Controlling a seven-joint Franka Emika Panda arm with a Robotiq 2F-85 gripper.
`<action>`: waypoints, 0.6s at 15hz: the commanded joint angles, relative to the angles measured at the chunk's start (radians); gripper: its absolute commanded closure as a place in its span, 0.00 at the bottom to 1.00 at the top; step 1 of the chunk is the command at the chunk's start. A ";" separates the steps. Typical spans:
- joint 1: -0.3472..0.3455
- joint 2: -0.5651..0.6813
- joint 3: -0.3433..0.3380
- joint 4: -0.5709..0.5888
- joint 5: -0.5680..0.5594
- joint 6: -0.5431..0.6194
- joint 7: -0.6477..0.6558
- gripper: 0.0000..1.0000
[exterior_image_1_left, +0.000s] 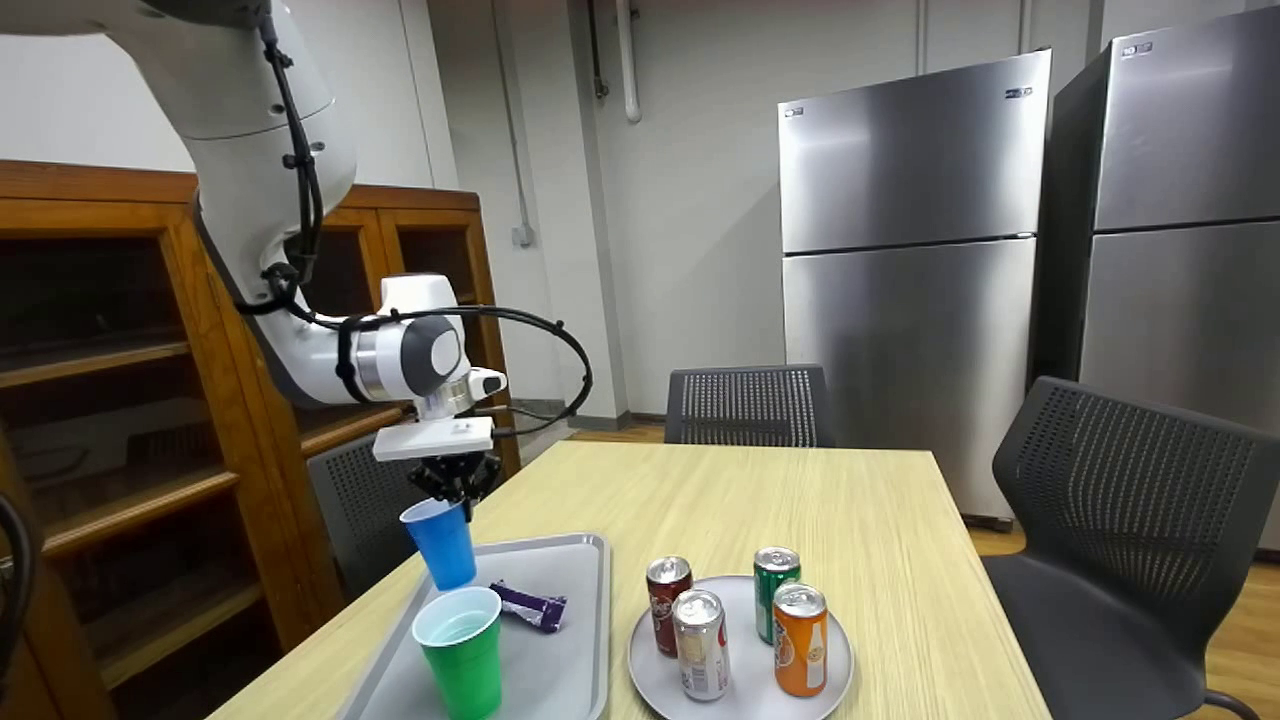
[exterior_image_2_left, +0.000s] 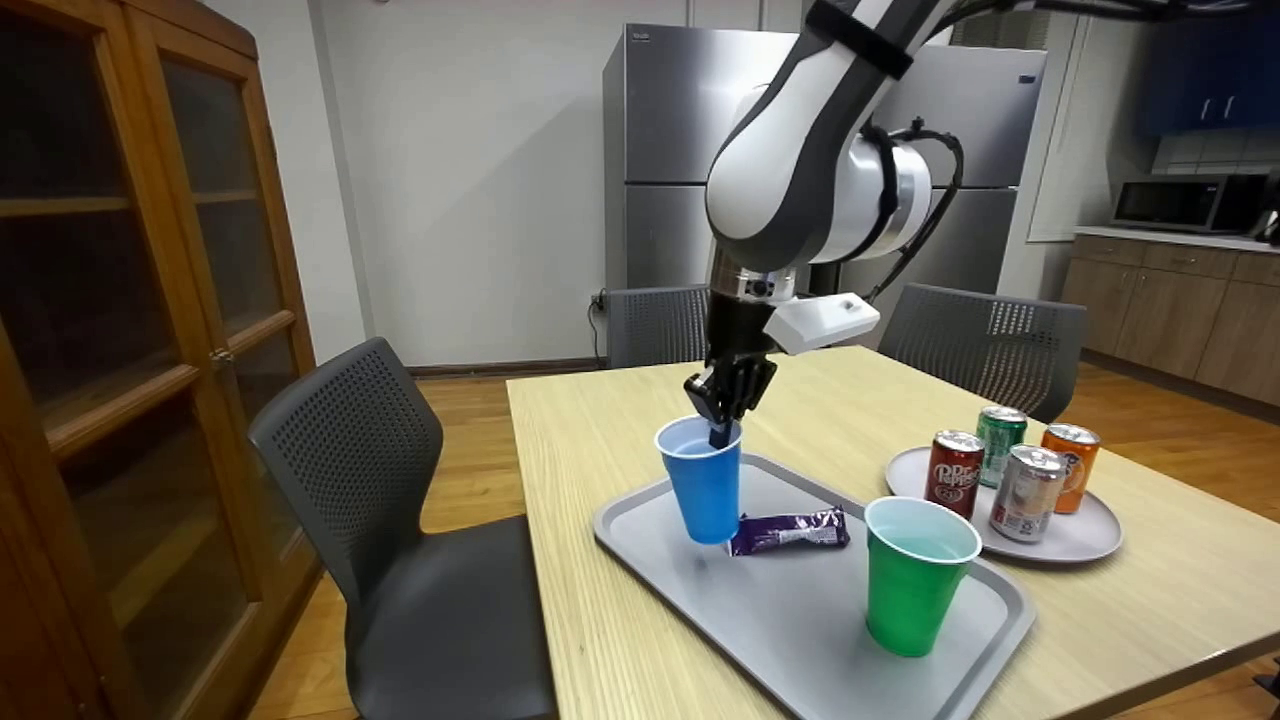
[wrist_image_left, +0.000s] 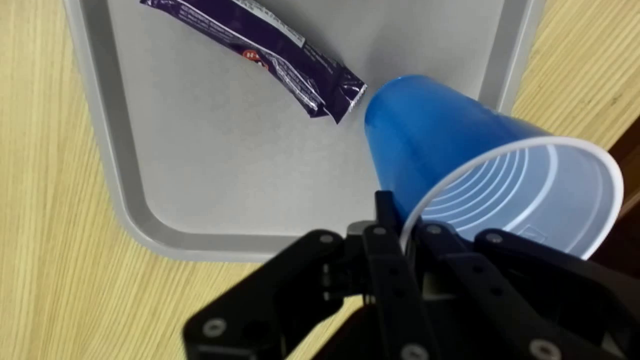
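Closest to the wrist camera, the black tool (wrist_image_left: 407, 225) pinches the rim of a tilted blue cup (wrist_image_left: 435, 130). In an exterior view, the arm (exterior_image_1_left: 250, 170) slants down from the left, bends at the wrist and aims the tool downward; the cup's base is over the grey tray (exterior_image_1_left: 560, 660), a green cup (exterior_image_1_left: 465, 650) stands nearer, a purple packet (exterior_image_1_left: 530, 607) lies right, then four cans (exterior_image_1_left: 800, 645) on a plate (exterior_image_1_left: 745, 685).
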 joint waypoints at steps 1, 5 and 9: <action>-0.048 -0.088 0.067 -0.065 0.062 0.031 -0.050 0.99; -0.075 -0.135 0.148 -0.112 0.163 0.036 -0.138 0.99; -0.080 -0.174 0.215 -0.169 0.255 0.031 -0.241 0.99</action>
